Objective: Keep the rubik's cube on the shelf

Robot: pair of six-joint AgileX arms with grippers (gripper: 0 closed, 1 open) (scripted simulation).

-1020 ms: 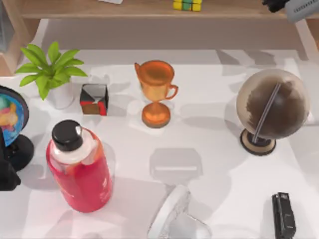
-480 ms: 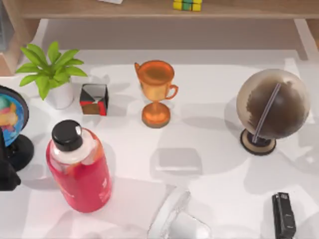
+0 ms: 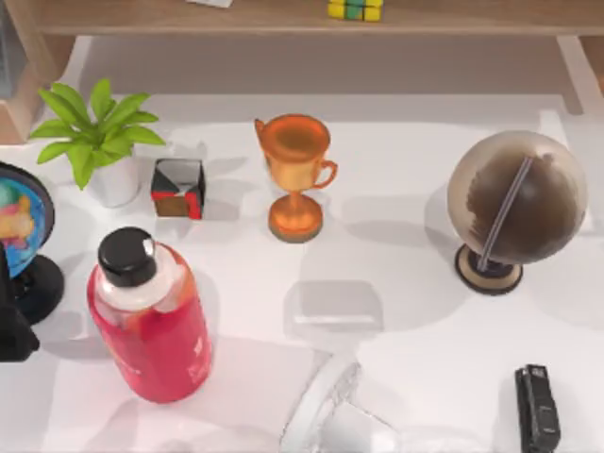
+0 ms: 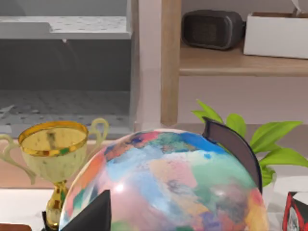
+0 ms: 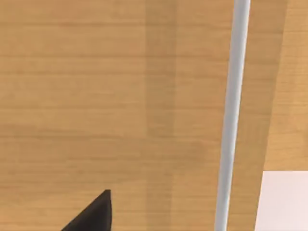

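From above, the small rubik's cube of yellow and green tiles (image 3: 355, 9) sits on the long light-brown wooden shelf (image 3: 236, 17) at the far edge, behind the white counter (image 3: 396, 198). On the counter stand an orange trophy cup (image 3: 296, 175), a black, red and grey cube (image 3: 178, 188) beside a green potted plant (image 3: 97, 137), a red bottle with a black cap (image 3: 151, 316), a brown globe (image 3: 515, 203) and a black stapler (image 3: 537, 408). A dark part of the left arm (image 3: 11, 321) lies at the left edge beside a multicoloured globe (image 3: 21, 217). In the left wrist view, the left claw's dark fingertip (image 4: 94, 214) is just in front of the multicoloured globe, with a golden trophy (image 4: 54, 154) near it; whether that claw is apart or together cannot be told. In the right wrist view, the right claw's one dark fingertip (image 5: 94, 214) hangs over light-brown wood beside a white bar (image 5: 232, 115); its state cannot be told either.
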